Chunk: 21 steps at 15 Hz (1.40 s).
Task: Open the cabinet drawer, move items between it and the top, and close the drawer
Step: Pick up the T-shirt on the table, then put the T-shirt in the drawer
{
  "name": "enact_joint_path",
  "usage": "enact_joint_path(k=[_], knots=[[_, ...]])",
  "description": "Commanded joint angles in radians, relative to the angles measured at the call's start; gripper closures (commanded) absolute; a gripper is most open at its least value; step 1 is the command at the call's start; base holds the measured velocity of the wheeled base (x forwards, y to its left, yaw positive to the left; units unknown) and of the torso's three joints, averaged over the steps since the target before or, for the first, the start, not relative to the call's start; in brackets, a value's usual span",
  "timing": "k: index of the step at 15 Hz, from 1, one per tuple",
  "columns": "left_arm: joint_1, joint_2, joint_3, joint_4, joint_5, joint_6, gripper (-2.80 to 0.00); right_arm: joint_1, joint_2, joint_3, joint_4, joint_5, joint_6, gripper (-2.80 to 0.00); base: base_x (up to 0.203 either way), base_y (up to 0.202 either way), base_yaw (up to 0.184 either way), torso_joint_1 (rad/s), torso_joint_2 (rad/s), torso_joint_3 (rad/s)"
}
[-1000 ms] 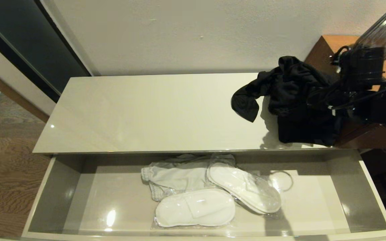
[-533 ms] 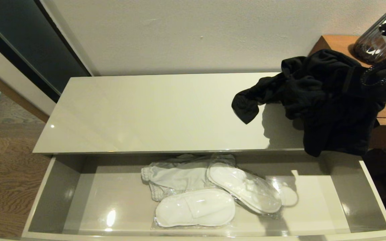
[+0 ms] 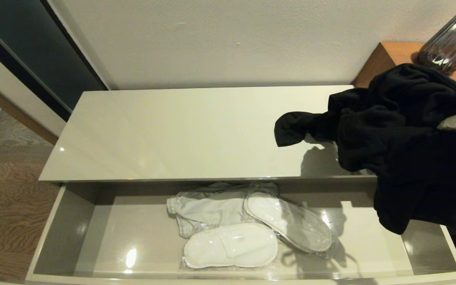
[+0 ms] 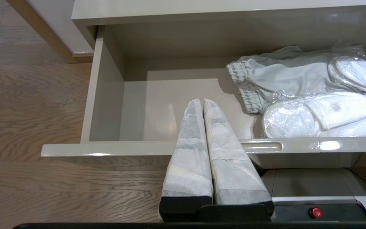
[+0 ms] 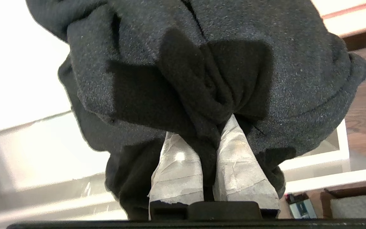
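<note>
The cabinet drawer (image 3: 48,237) stands pulled out below the glossy beige top (image 3: 172,130). In it lie a light grey garment (image 3: 208,209) and two wrapped pairs of white slippers (image 3: 232,245) (image 3: 287,221). My right gripper (image 5: 202,125) is shut on the black garment (image 3: 402,138). The cloth hangs in the air over the right end of the top and the drawer and hides the fingertips. My left gripper (image 4: 202,101) is shut and empty, low in front of the drawer's front panel, left of the grey garment (image 4: 281,73) and a slipper pair (image 4: 326,114).
A taller brown wooden unit (image 3: 394,55) with a ribbed glass vase (image 3: 449,39) stands at the right, behind the hanging cloth. Wood floor (image 3: 2,198) lies to the left. A handle notch (image 4: 260,147) shows on the drawer front, above the robot's base (image 4: 313,190).
The right arm has lifted the black garment off the top's right end and carried it forward. It now hangs over the drawer's right end. The drawer's contents have not moved.
</note>
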Motion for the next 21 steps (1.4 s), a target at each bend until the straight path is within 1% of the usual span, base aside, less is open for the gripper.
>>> enact_joint_path(k=[1,4,6,9,12,13,15,17,19,21], knots=[[0.001,0.001,0.0,0.0,0.0,0.0,0.0,0.012,-0.088,-0.007,0.043,0.055,-0.002,0.0,0.0,0.0,0.0,0.0,0.0,0.0],[0.001,0.001,0.0,0.0,0.0,0.0,0.0,0.018,-0.168,-0.008,0.146,0.224,-0.027,0.0,0.0,0.0,0.0,0.0,0.0,0.0],[0.001,0.001,0.0,0.0,0.0,0.0,0.0,0.018,-0.207,0.009,0.193,0.31,-0.052,0.0,0.0,0.0,0.0,0.0,0.0,0.0],[0.001,0.001,0.0,0.0,0.0,0.0,0.0,0.018,-0.262,0.025,0.295,0.475,-0.116,0.0,0.0,0.0,0.0,0.0,0.0,0.0],[0.001,0.001,0.0,0.0,0.0,0.0,0.0,0.02,-0.27,0.056,0.344,0.59,-0.125,0.0,0.0,0.0,0.0,0.0,0.0,0.0],[0.001,0.001,0.0,0.0,0.0,0.0,0.0,0.024,-0.264,0.059,0.374,0.616,-0.125,0.0,0.0,0.0,0.0,0.0,0.0,0.0],[0.001,0.001,0.0,0.0,0.0,0.0,0.0,0.028,-0.266,0.088,0.386,0.669,-0.126,0.0,0.0,0.0,0.0,0.0,0.0,0.0],[0.0,0.001,0.0,0.0,0.0,0.0,0.0,0.035,-0.26,0.105,0.387,0.674,-0.127,0.0,0.0,0.0,0.0,0.0,0.0,0.0],[0.0,0.001,0.0,0.0,0.0,0.0,0.0,0.069,-0.252,0.163,0.391,0.673,-0.127,0.0,0.0,0.0,0.0,0.0,0.0,0.0],[-0.001,0.001,0.0,0.0,0.0,0.0,0.0,0.079,-0.242,0.221,0.381,0.672,-0.128,0.0,0.0,0.0,0.0,0.0,0.0,0.0]])
